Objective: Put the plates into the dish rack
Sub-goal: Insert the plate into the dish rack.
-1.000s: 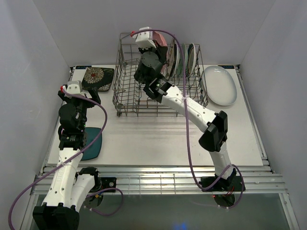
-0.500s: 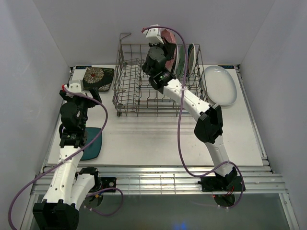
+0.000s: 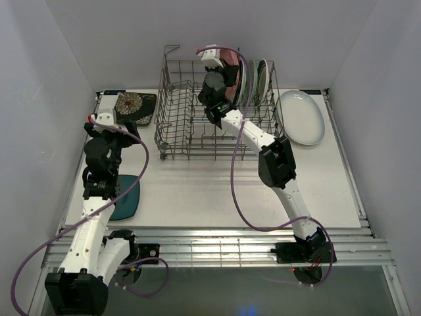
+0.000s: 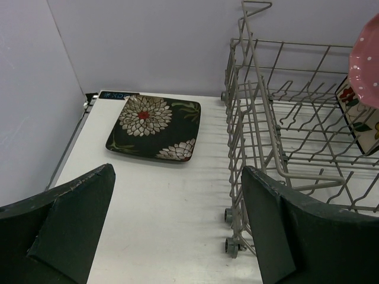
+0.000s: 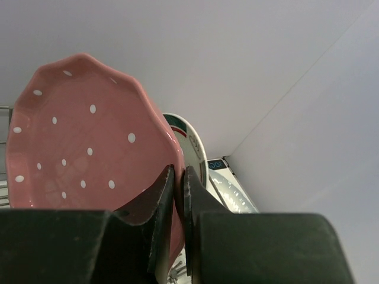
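My right gripper (image 3: 218, 60) is shut on the rim of the pink dotted scalloped plate (image 5: 89, 142) and holds it upright over the right part of the grey wire dish rack (image 3: 174, 122). The plate sits just left of several white and green plates (image 3: 245, 82) standing in the rack. A cream floral square plate (image 4: 358, 115) stands in the rack below the pink plate (image 4: 368, 65). My left gripper (image 4: 177, 171) is open and empty above the table, left of the rack. A black floral square plate (image 4: 154, 125) lies flat beyond it.
A dark teal plate (image 3: 126, 197) lies at the table's left front, partly under my left arm. A large white oval plate (image 3: 301, 117) lies flat right of the rack. White walls close in the table on three sides.
My right gripper has carried the pink plate to the right and lowered it next to the standing plates. My left gripper has shifted slightly towards the black floral plate.
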You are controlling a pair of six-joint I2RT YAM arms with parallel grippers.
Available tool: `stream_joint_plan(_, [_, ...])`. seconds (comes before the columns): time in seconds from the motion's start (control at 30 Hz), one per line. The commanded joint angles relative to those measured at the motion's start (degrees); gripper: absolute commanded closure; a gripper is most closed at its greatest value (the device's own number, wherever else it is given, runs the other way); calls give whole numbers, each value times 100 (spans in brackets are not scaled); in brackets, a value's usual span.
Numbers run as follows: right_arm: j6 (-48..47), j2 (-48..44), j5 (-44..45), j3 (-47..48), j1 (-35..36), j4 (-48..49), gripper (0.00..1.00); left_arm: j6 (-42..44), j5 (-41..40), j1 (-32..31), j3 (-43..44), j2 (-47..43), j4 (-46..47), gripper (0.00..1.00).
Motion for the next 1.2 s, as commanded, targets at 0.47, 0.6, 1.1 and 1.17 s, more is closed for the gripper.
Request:
stream_joint_plan(0.47, [-192,38,-630,512,-133,1913,92,-421,412,24,176,578,-37,2])
stream_joint_plan(0.6, [-315,29,-718,327,-177,2301,92,-491,587,16,439,841,-160,2])
stream_joint_plan(1.1, [290,-488,-517,64,-248,1302,92,743,2606,24,1363,965,-643,2])
stream_joint_plan(1.17, [537,-699,-482,-24,-221,1098,92,1019,3229,24,1337,930,-521,2])
